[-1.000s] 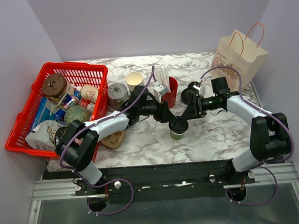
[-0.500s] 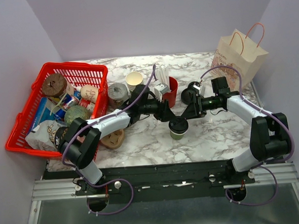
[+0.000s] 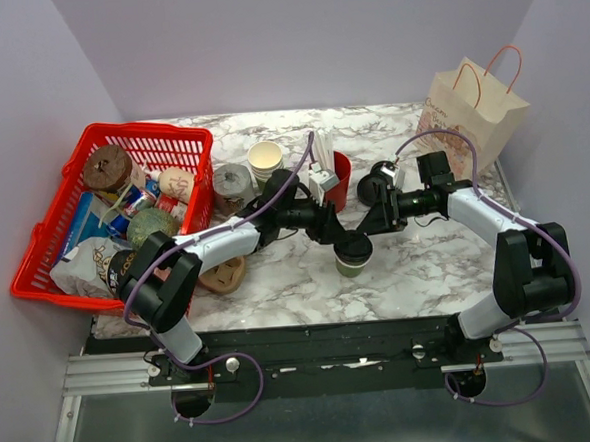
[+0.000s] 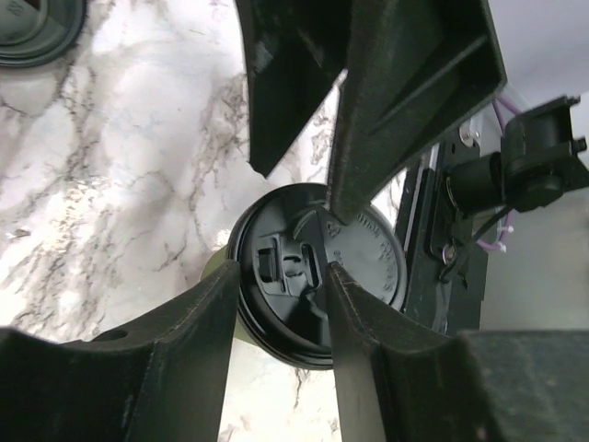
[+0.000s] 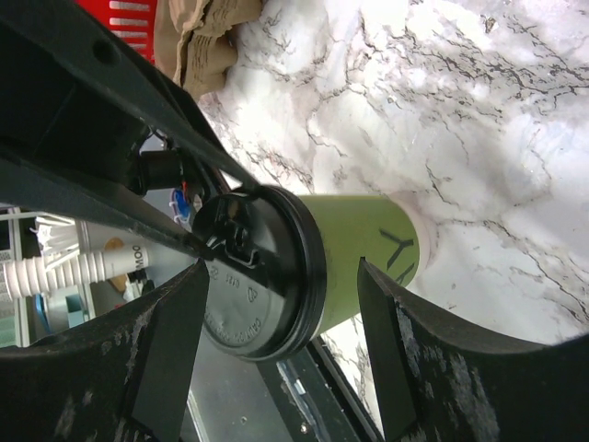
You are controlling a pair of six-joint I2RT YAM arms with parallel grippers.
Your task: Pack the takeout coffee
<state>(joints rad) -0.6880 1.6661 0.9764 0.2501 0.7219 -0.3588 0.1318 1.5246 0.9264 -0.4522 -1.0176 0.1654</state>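
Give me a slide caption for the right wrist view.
Open right fingers straddle the black-lidded green coffee cup on marble table.

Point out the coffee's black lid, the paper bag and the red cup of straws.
black lid (image 4: 293,274): left wrist view, middle of its top, by the sip tab.
paper bag (image 3: 474,115): top external view, its front face.
red cup (image 3: 342,178): top external view, its right wall.
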